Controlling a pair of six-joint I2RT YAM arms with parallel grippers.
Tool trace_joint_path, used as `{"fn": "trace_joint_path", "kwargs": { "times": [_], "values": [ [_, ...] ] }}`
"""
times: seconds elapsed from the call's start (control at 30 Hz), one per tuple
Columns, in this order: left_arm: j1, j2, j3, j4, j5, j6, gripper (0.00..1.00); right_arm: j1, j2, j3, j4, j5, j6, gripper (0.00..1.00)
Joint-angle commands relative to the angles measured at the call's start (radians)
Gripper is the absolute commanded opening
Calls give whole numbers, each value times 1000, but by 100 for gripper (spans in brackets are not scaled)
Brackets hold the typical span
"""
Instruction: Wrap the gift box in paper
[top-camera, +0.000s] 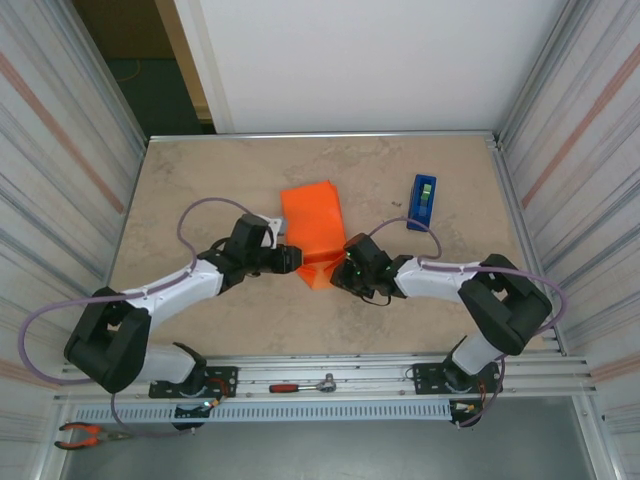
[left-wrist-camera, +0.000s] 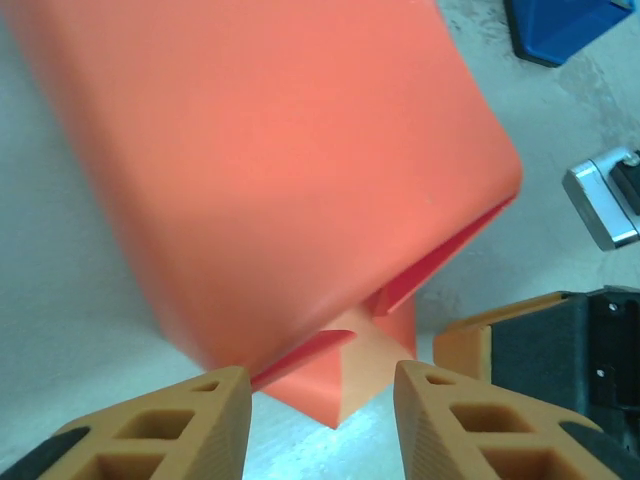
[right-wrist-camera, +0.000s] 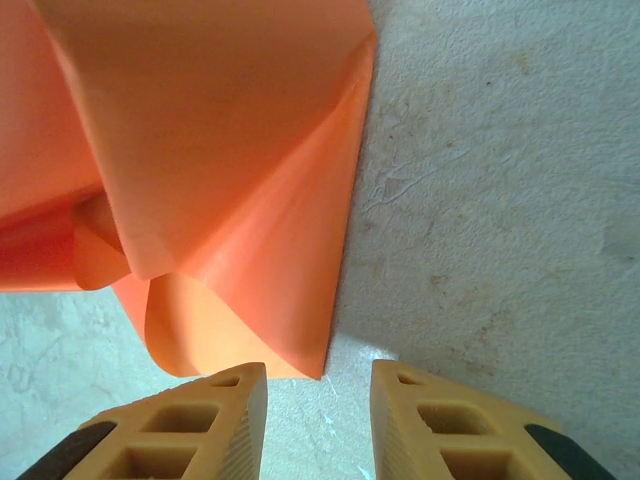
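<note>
Mottled beige desk (top-camera: 200, 180). Bears paper-skinned orange gift box (top-camera: 310, 215) at centre, blue tape dispenser (top-camera: 422, 200) apart to its right.

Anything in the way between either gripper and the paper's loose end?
Nothing visible. The left gripper is open right at the folded end of the paper, whose corner reaches between its jaws. The right gripper is open just short of another corner, with bare table between. The blue tape dispenser stands well aside.

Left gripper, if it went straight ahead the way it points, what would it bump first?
Most likely the orange paper: its loose folded end lies just ahead of the left gripper, in line with its open jaws. How near is hard to tell.
</note>
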Motion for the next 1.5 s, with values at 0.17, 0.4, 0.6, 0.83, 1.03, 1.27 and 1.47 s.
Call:
{"fn": "trace_joint_path", "kwargs": {
  "times": [0.17,0.4,0.6,0.83,1.03,1.27,1.47],
  "values": [
    [56,-32,19,-26,48,32,45,14,68,74,-29,13,2,30],
    [64,-29,9,-14,58,29,46,22,103,89,-27,12,6,27],
    [68,-26,11,-8,67,25,46,44,110,103,-73,46,8,27],
    [71,-28,6,-10,68,23,46,78,101,126,-135,105,5,26],
    [70,-25,7,-10,69,23,46,86,102,139,-156,130,2,26],
    [70,-21,9,-10,73,23,46,86,104,136,-155,156,9,26],
    [70,-17,10,-8,74,24,46,87,125,151,-147,159,5,27]
  ]
}}
